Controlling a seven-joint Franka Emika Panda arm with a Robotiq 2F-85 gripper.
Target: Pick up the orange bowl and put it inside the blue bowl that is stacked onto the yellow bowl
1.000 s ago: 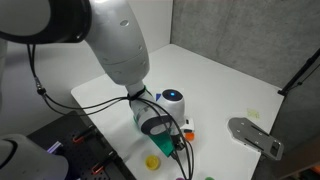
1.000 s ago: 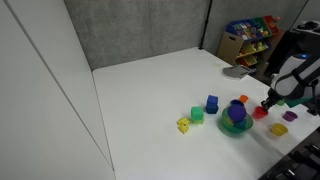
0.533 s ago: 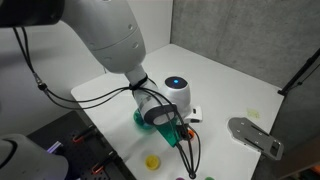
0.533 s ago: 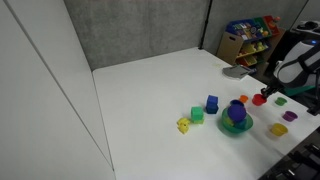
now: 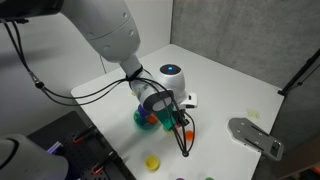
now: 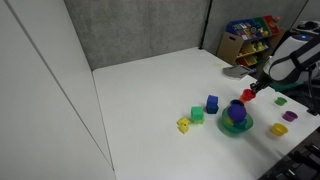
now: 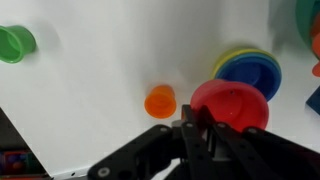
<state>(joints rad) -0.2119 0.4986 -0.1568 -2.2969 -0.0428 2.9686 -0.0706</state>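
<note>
Reddish plastic of orange bowl (image 7: 232,105) pinched at rim by claw (image 7: 203,120), held above tabletop (image 7: 90,90), likely to clear stack rim. Hangs near blue bowl (image 7: 255,72) nested in yellow bowl (image 7: 232,52), not yet inside.

Readable text: none in any view.
Robot arm (image 5: 108,35): plain white casing, no legible marking.
Shelf bins (image 6: 250,38): too small and blurred to read.
Tabletop (image 6: 150,85): no legible lettering.
</note>
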